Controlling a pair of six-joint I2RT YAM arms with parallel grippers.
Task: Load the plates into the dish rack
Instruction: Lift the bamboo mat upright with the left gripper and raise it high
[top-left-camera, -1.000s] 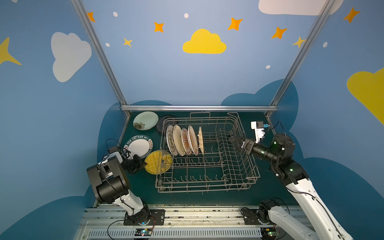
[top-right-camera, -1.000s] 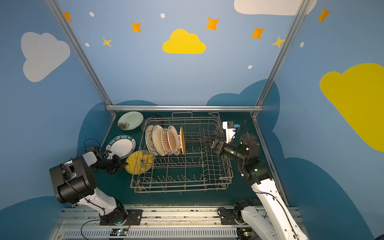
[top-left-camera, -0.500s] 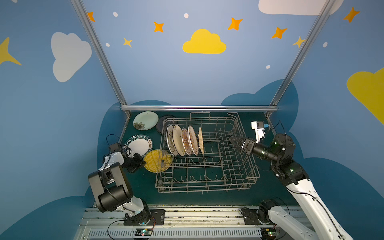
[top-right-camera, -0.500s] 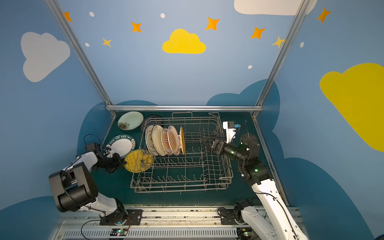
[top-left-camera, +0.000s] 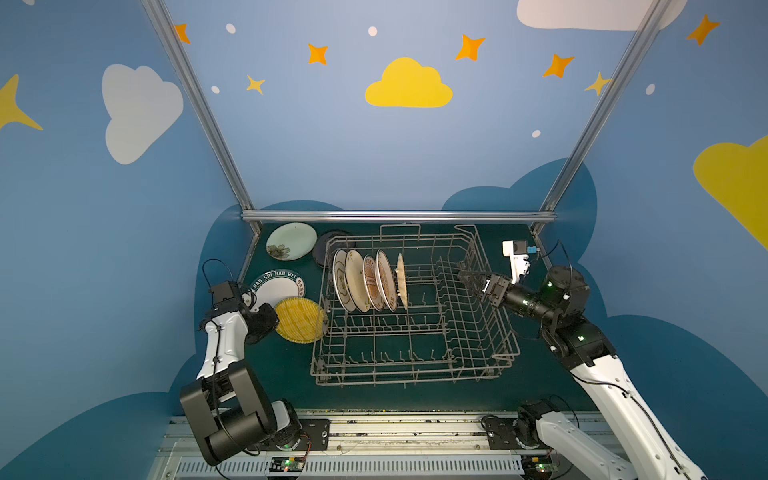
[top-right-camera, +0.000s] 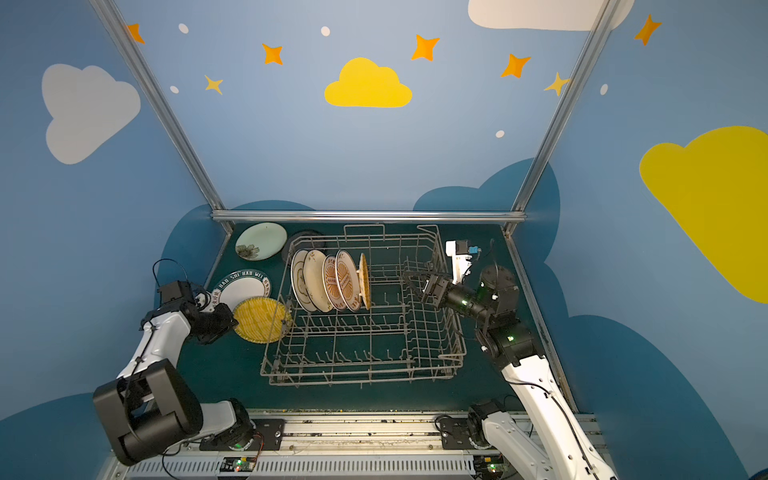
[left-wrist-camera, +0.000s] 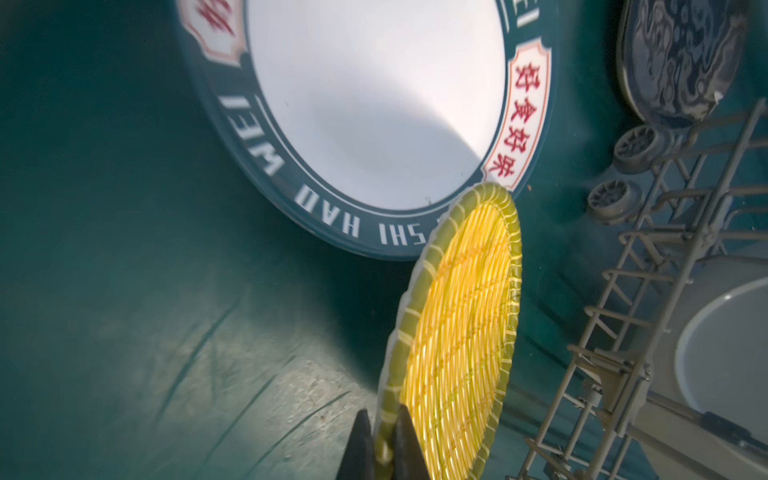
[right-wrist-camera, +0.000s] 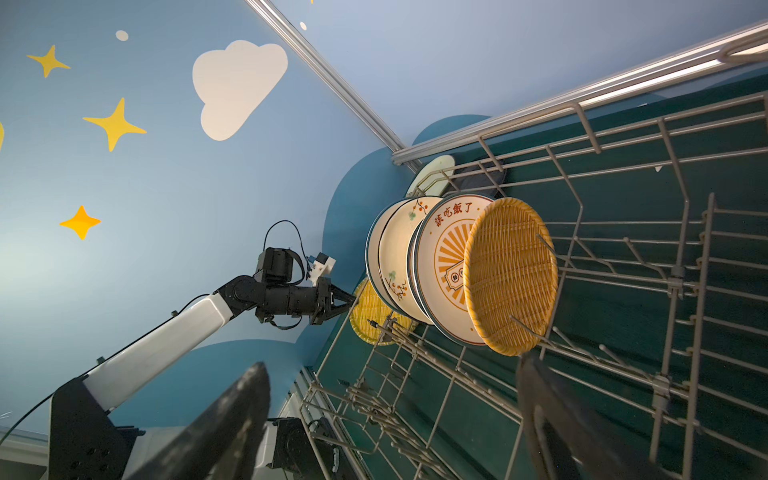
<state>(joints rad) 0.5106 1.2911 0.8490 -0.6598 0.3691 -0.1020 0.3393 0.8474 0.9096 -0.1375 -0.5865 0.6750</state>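
My left gripper (left-wrist-camera: 381, 444) is shut on the near rim of the yellow woven plate (left-wrist-camera: 461, 332), which is tilted up on edge beside the dish rack (top-left-camera: 407, 380). In both top views that plate (top-left-camera: 300, 320) (top-right-camera: 259, 319) lies just left of the rack. Several plates (top-left-camera: 365, 286) stand upright in the rack's far left rows. A white plate with a lettered rim (top-left-camera: 276, 286), a pale green floral plate (top-left-camera: 291, 241) and a black plate (top-left-camera: 326, 249) lie on the mat. My right gripper (top-left-camera: 465, 274) (right-wrist-camera: 392, 361) hangs open over the rack's right side, holding nothing.
The rack's small wheels (left-wrist-camera: 611, 201) sit close to the held plate. A metal frame bar (top-left-camera: 395, 216) runs along the back of the dark green mat (top-left-camera: 270, 365). Blue walls close in on both sides.
The left gripper has closed onto the yellow plate's rim, and the plate has shifted slightly left, away from the rack. The left arm's elbow has dropped toward the front. The right arm has not moved.
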